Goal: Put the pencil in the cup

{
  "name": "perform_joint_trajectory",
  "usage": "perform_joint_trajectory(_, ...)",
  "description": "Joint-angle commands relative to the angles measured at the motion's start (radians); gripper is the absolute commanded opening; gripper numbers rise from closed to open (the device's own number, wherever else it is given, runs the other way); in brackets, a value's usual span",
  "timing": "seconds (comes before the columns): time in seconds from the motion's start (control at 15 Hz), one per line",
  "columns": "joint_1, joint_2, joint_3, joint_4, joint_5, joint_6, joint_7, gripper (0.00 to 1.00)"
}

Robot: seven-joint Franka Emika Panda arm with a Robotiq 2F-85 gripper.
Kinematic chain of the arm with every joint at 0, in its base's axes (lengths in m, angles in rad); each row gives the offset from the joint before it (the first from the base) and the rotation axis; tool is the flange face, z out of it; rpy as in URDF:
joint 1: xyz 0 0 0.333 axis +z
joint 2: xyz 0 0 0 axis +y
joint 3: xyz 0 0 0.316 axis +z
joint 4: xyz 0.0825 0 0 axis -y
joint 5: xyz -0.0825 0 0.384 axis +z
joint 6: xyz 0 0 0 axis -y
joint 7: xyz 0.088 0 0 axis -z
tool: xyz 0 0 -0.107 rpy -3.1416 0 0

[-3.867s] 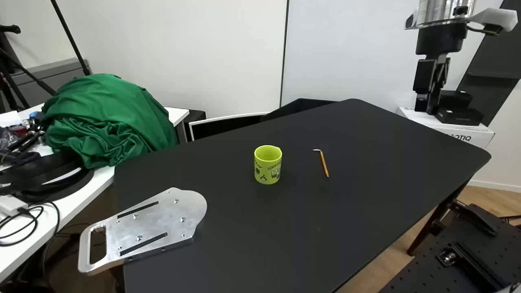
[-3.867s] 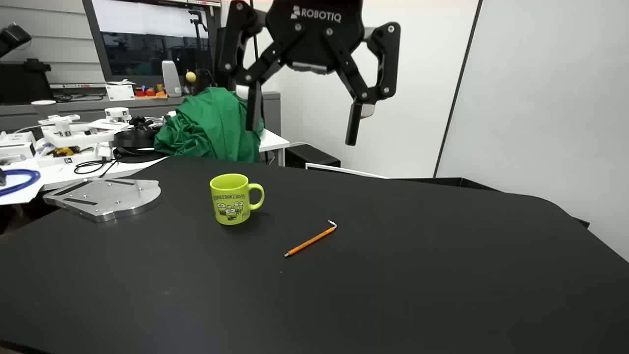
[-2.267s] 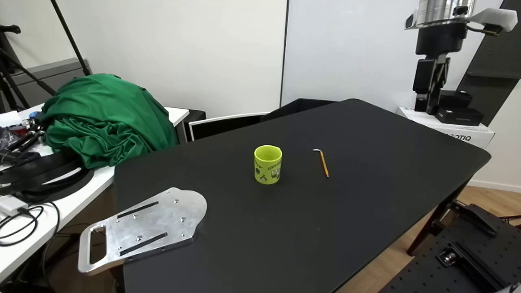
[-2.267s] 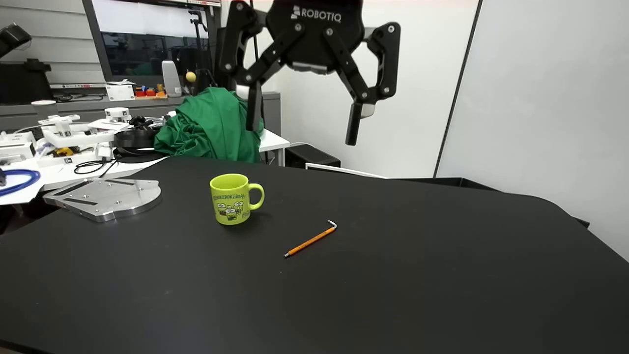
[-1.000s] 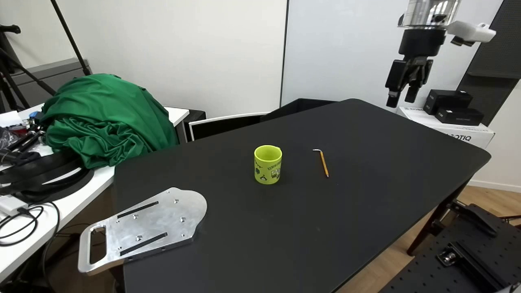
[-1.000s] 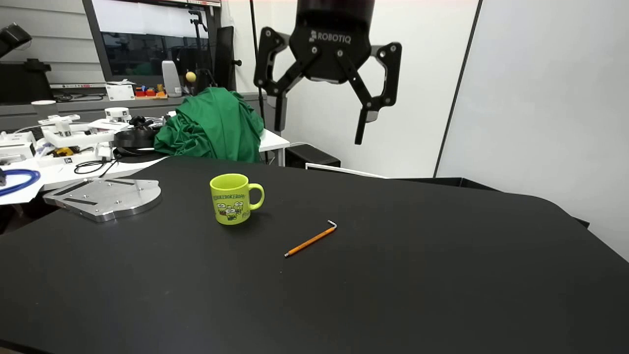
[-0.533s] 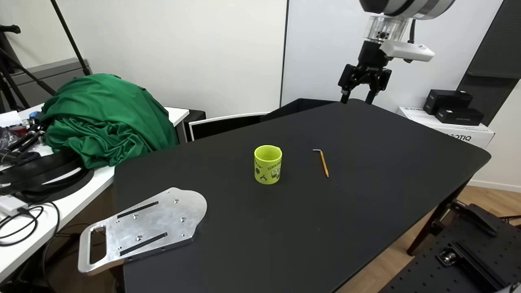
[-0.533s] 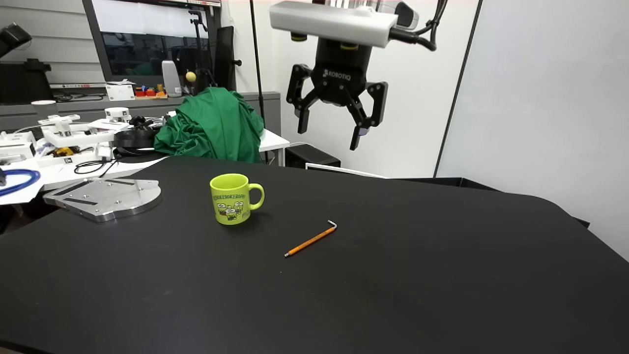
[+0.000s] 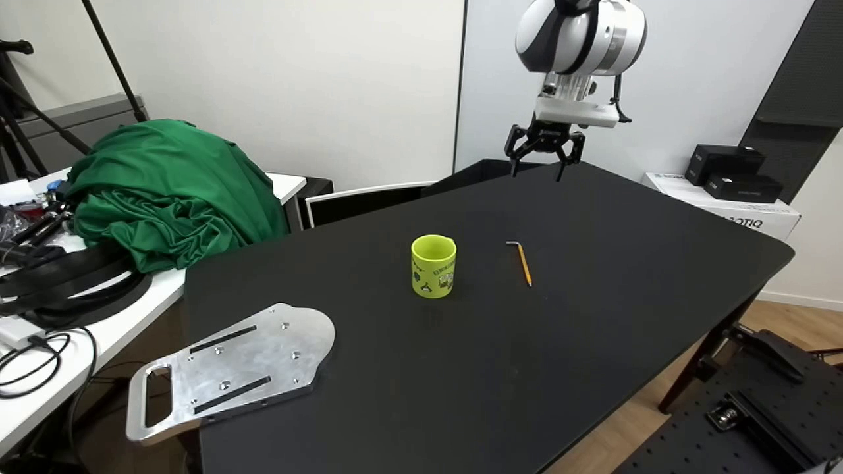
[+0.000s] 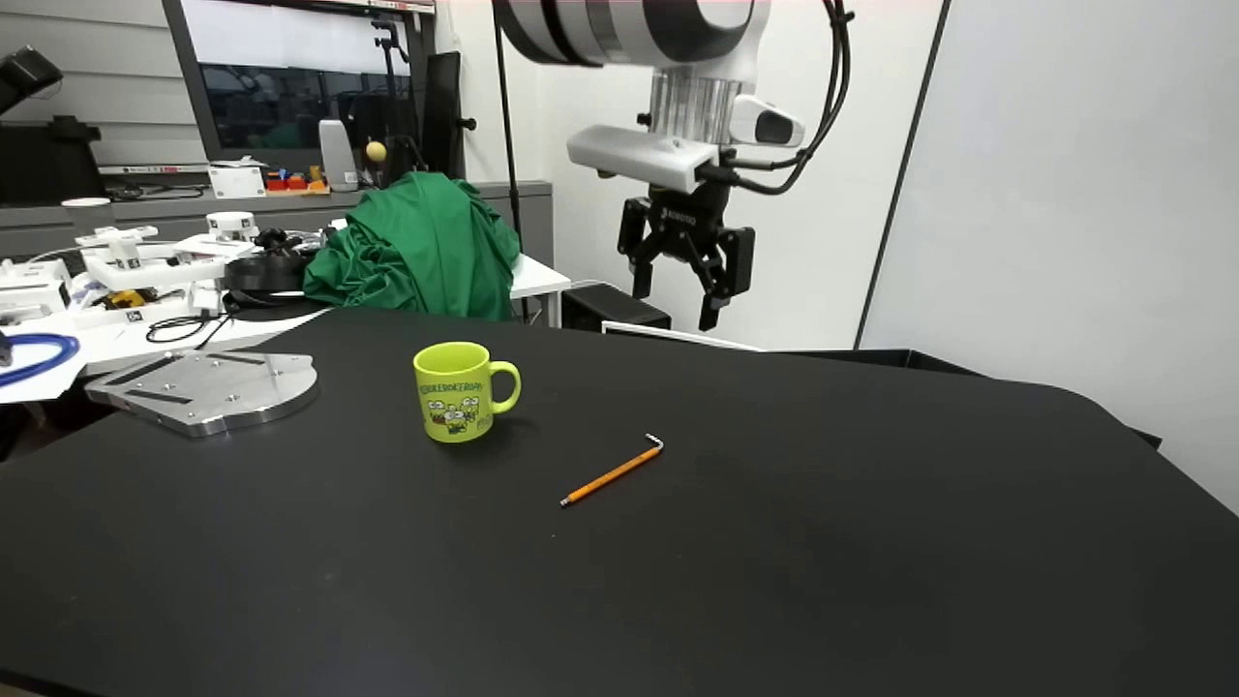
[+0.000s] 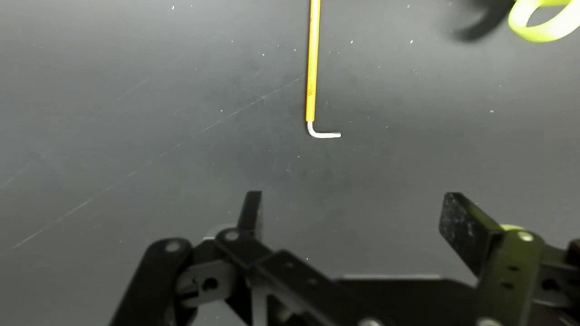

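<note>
Left to right in the wrist view: one finger; then the pencil, an orange stick lying on the table, ahead of my gripper and left of mid-gap, bent metal end nearest. Its shaft runs almost straight away from the gripper, so I judge my jaws would close across it with little turning, after going forward and down. Then the opposite finger, spread wide, nothing held; finally the cup, ahead and farther right, only partly in sight.
</note>
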Motion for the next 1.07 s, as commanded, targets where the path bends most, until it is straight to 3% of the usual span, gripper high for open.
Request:
perform_joint_trajectory(0.0, 0.026, 0.114, -0.025, 0.058, -0.057, 0.035, 0.223, 1.00)
perform_joint_trajectory(0.27, 0.027, 0.173, -0.020, 0.049, -0.054, 0.014, 0.296, 1.00)
perform_joint_trajectory(1.0, -0.006, 0.176, 0.028, -0.051, -0.027, 0.120, 0.158, 1.00)
